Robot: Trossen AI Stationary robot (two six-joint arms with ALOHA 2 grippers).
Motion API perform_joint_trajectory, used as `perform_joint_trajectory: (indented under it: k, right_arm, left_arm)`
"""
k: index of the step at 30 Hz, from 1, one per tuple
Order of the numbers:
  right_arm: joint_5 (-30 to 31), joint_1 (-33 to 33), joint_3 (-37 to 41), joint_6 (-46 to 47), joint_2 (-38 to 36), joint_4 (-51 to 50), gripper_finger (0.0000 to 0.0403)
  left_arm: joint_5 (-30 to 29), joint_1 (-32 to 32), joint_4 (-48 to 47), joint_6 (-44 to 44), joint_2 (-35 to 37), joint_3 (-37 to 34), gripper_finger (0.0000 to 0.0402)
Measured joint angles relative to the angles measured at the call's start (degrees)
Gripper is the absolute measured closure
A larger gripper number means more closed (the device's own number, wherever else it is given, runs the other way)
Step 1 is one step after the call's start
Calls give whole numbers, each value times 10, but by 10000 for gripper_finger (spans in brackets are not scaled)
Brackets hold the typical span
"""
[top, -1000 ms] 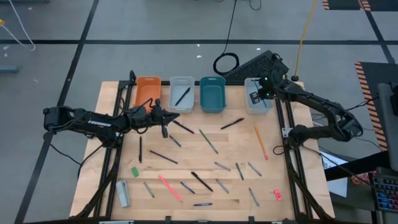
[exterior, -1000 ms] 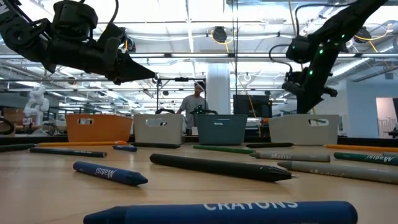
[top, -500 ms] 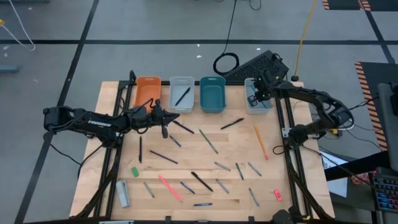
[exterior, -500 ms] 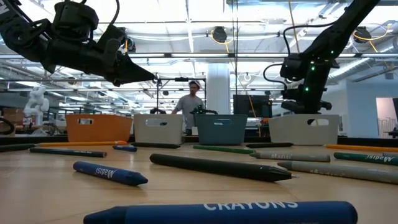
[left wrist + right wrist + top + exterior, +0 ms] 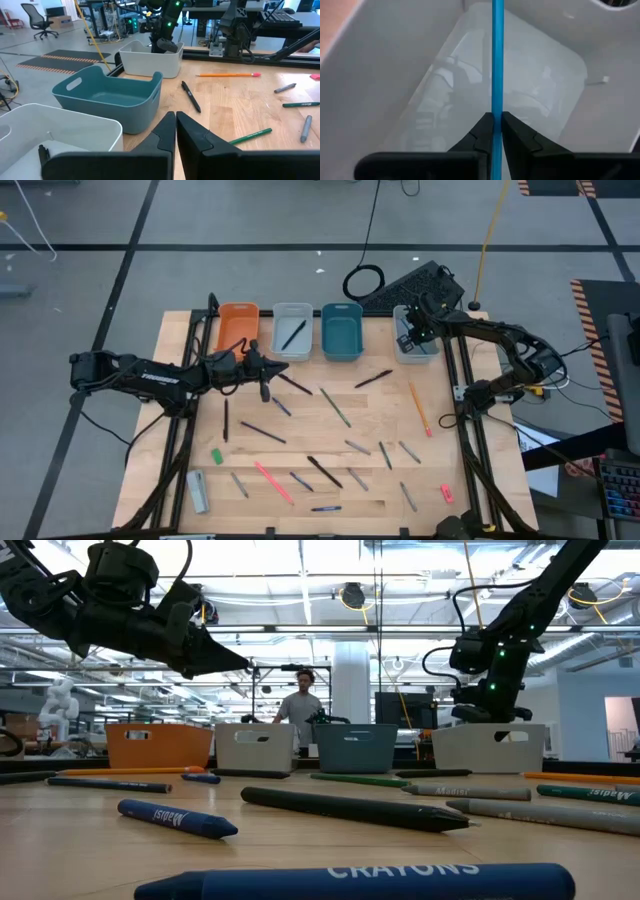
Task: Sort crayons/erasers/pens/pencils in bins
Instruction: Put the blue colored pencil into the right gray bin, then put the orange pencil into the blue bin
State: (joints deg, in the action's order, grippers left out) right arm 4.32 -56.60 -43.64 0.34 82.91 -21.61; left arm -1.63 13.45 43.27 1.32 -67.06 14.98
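We see the left claw (image 5: 283, 366) pinched shut and empty over the planked wooden table (image 5: 390, 480) beside the smooth, round-cornered bins (image 5: 341, 332), while the right claw (image 5: 494, 131) grips a slim blue stick (image 5: 497, 60) inside the glossy pale-grey bin (image 5: 410, 85) farthest right.

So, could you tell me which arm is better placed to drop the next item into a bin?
The right. Its gripper is shut on a blue stick directly over the far-right pale bin. The left gripper hovers shut and empty near the other bins.
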Motion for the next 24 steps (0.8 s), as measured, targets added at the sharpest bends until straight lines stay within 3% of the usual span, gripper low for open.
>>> perform_joint_trajectory:
  k: [8,14,19,24]
  right_arm:
    - [0,0,0,-31,-40,-1,296]
    - [-1,1,0,-77,-102,9,279]
    - [-2,14,0,-92,-173,-2,302]
    - [-34,46,0,-83,-243,-5,369]
  left_arm:
    - [0,0,-2,-1,0,0,392]
    - [0,0,-3,-1,0,0,393]
    - [0,0,-20,-1,0,0,382]
    - [0,0,-19,1,0,0,396]
